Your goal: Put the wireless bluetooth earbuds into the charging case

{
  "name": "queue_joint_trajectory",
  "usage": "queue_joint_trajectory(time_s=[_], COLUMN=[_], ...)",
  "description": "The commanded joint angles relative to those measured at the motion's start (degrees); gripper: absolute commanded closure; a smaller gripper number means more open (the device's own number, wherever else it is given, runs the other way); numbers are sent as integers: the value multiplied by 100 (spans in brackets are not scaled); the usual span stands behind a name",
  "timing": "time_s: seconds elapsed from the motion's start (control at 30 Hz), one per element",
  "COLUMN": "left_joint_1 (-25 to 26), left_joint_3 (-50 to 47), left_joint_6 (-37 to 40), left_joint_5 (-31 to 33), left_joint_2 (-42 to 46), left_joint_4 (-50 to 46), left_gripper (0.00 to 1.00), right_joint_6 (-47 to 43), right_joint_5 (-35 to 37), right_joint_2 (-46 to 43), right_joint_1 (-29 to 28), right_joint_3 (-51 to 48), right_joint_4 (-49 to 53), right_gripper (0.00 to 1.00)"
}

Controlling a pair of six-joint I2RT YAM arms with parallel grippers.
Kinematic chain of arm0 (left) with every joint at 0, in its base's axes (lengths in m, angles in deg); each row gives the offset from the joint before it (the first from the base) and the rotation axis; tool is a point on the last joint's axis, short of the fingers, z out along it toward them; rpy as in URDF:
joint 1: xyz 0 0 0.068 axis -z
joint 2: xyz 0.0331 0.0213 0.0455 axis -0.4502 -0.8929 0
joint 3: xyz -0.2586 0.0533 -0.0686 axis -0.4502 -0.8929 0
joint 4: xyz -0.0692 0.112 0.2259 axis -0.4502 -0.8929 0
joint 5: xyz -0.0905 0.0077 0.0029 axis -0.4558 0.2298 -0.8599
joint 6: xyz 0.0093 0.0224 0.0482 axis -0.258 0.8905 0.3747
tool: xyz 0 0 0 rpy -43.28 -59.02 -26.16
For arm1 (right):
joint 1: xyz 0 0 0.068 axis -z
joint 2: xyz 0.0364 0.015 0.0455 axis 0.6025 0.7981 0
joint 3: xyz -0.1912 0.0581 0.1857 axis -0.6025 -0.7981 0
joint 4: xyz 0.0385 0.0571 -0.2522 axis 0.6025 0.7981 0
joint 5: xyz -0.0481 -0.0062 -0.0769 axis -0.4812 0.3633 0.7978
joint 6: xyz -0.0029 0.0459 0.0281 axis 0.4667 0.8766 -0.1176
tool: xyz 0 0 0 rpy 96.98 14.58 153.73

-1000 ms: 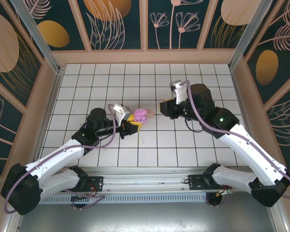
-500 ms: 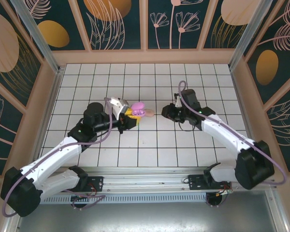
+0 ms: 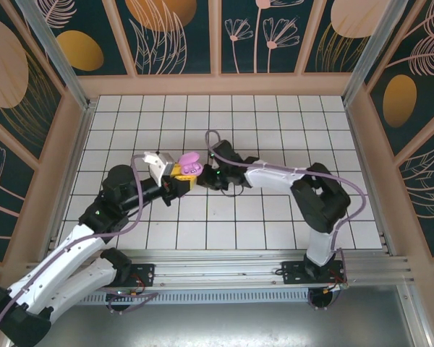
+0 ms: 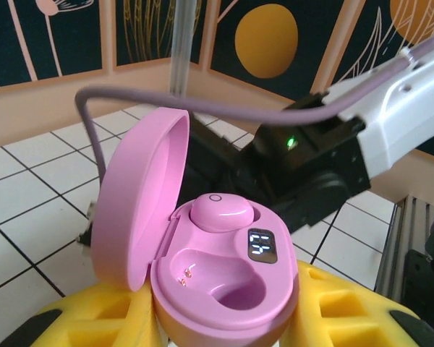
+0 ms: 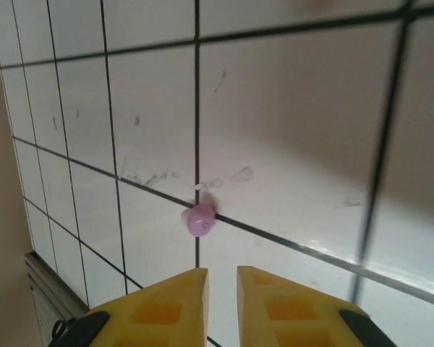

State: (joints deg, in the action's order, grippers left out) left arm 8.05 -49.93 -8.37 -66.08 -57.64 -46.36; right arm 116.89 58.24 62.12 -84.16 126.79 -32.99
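Note:
My left gripper (image 4: 224, 319) is shut on an open pink charging case (image 4: 224, 278), its yellow fingers (image 4: 347, 307) on either side. One pink earbud (image 4: 220, 212) sits in the far socket; the near socket is empty and the lid stands up at the left. From above, the case (image 3: 188, 163) is held over the table's middle by the left gripper (image 3: 181, 176). My right gripper (image 3: 205, 178) is right beside it. In the right wrist view the right gripper (image 5: 221, 278) is narrowly open and holds nothing, and a loose pink earbud (image 5: 200, 219) lies on a tile line just ahead.
The white tiled table (image 3: 275, 217) is boxed in by wooden walls (image 3: 217, 85). The right arm (image 3: 275, 176) stretches leftward across the middle, its black wrist (image 4: 304, 173) close behind the case. A purple cable (image 4: 202, 108) arcs over the case.
The right arm has swung left across the table to just beside the case. The left gripper has drifted a little left with the case still in it.

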Motion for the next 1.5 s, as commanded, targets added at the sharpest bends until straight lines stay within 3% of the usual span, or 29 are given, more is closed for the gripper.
queue_joint_trajectory(time_s=[0.0, 0.57, 1.07, 1.47], left_joint_1=[-25, -25, -18, -22], left_joint_3=[5, 6, 41, 23], left_joint_6=[58, 109, 214, 276], left_joint_5=[208, 345, 335, 371], left_joint_2=[261, 752, 885, 968], left_joint_4=[-312, -627, -758, -829], left_gripper=[78, 77, 77, 77], right_joint_6=[625, 1799, 1973, 1982], right_joint_5=[-127, 728, 882, 882], right_joint_2=[241, 664, 1045, 1408], right_joint_1=[-178, -774, -841, -878], right_joint_3=[133, 93, 593, 1011], right_joint_4=[-563, -1132, -470, -65], right_gripper=[83, 75, 66, 65])
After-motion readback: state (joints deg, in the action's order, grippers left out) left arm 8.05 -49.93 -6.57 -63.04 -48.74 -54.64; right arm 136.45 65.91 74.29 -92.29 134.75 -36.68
